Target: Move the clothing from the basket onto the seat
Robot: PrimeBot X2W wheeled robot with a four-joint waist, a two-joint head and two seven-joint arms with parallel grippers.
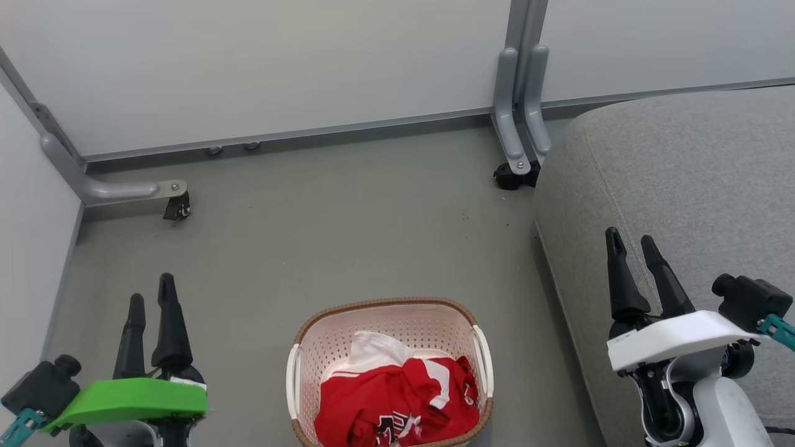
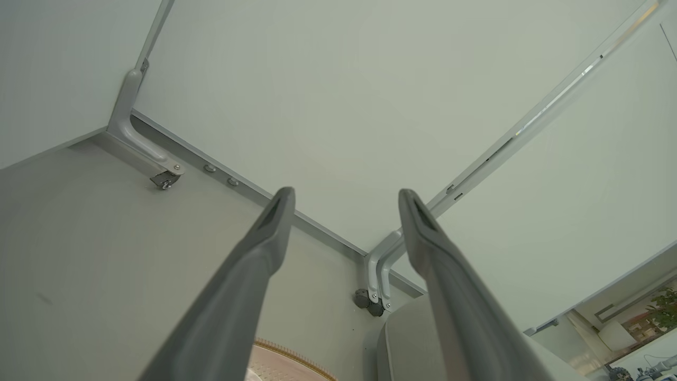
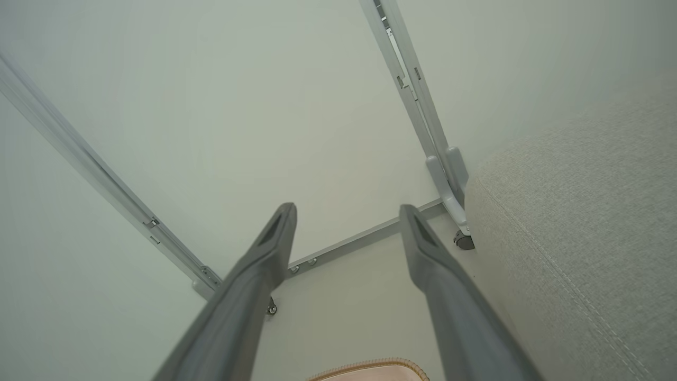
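- Head view: red sports clothing (image 1: 397,397) with white panels and black-and-white lettering lies bunched inside the cream-white perforated plastic basket (image 1: 379,304) with a brown woven-look rim, which stands on the grey floor (image 1: 348,223).
- Large grey fabric-upholstered seat (image 1: 683,174) stands just right of the basket; no garment lies on the part shown.
- Left gripper (image 1: 151,288), green-shelled, sits left of the basket, well apart from it; jaws spread, nothing between them.
- Right gripper (image 1: 630,235), white-shelled, hangs over the seat's near edge; jaws spread, nothing held.
- Assessment: nothing has been transferred. Every garment is yet to be lifted out and laid on the seat.
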